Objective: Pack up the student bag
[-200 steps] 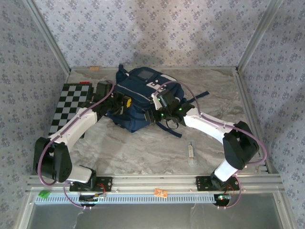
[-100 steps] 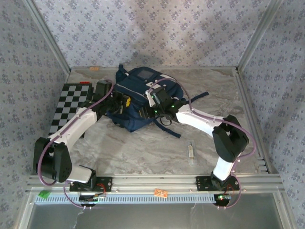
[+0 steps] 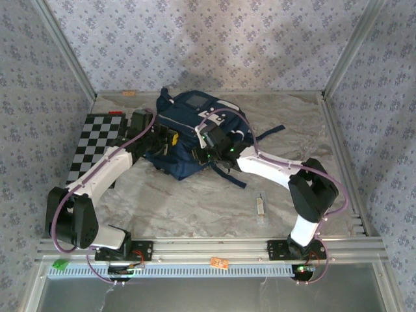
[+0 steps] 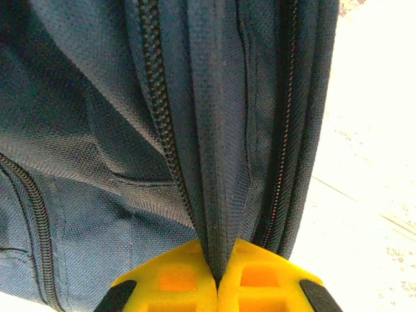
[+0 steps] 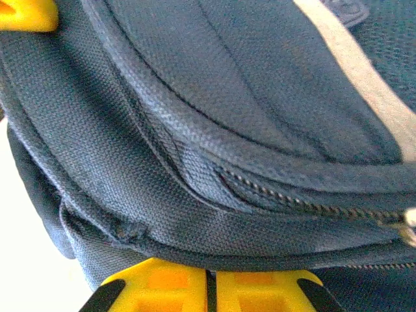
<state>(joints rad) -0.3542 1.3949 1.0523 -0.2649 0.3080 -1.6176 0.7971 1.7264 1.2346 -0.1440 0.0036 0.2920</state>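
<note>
A marbled table [image 3: 195, 208] carries the student bag [image 3: 185, 120], checkerboard [image 3: 97, 146] and small packet [image 3: 260, 207].

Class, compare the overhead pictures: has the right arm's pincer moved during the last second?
Yes. The right pincer has shifted left across the student bag, toward the fixed checkerboard on the left.

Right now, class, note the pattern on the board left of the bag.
The board has black-and-white checks; best seen in the top view.

Navy student bag [image 3: 186, 129], lying centre-rear
</note>
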